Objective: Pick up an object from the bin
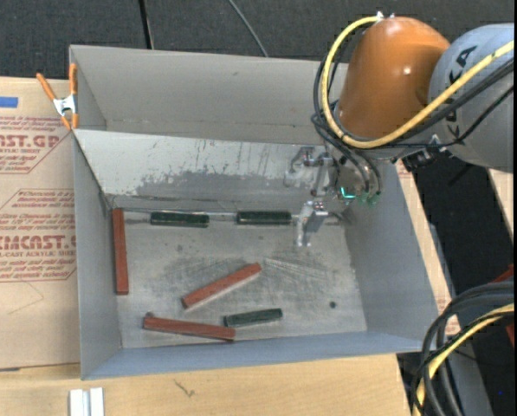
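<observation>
**A:** Where is the hand [309, 224] just now?

**B:** Low in the bin [197, 94], at about two o'clock on the floor, close under the far wall. The arm [479, 85] comes in from three o'clock, and its orange cover [392, 76] hangs above the bin's two o'clock corner.

**A:** Spread or pressed together?

**B:** I cannot tell; the wrist parts and cables crowd it. I see nothing pinched in it.

**A:** What lies nearest?

**B:** The nearest dark green stick [262, 217], flat at one o'clock and running along the foot of the far wall. Its three o'clock end lies just beside the hand. Whether they touch I cannot say.

**A:** And the rest?

**B:** A second dark green stick [178, 219] lies in line with the first, at eleven o'clock, with a gap between the two. A long red-brown bar [119, 251] lies along the nine o'clock wall, pointing from twelve to six. A slanted red-brown bar [222, 285] sits near the middle of the floor, its higher end towards two o'clock.

**A:** Anything along the near wall?

**B:** A low red-brown bar [189, 328] at seven o'clock, almost parallel to that wall. A third dark green stick [252, 317] lies at six o'clock, its nine o'clock end just beside the low bar's end. All of these lie flat and well apart from the hand.
</observation>
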Tool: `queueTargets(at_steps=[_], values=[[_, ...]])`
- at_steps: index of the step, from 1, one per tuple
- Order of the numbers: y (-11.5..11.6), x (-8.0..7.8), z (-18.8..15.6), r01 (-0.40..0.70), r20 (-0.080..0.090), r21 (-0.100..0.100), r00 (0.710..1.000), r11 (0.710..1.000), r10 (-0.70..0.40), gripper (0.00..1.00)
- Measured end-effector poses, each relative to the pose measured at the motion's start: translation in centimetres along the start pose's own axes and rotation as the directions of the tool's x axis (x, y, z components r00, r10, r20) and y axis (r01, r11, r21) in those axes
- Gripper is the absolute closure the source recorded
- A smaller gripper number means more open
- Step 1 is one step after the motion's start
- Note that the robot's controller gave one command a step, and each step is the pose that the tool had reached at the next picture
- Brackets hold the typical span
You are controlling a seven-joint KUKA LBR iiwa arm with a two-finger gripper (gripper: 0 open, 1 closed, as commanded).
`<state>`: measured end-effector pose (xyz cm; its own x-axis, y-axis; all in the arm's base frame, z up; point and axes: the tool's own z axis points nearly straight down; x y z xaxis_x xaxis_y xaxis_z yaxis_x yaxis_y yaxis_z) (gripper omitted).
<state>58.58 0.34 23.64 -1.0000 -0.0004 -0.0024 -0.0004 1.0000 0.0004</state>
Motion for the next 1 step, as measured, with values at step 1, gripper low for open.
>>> queueTargets(at_steps=[1], values=[[0.77, 0.59, 3.63, 0.064, 0.006, 0.001, 0.998, 0.998, -0.064, 0.00]])
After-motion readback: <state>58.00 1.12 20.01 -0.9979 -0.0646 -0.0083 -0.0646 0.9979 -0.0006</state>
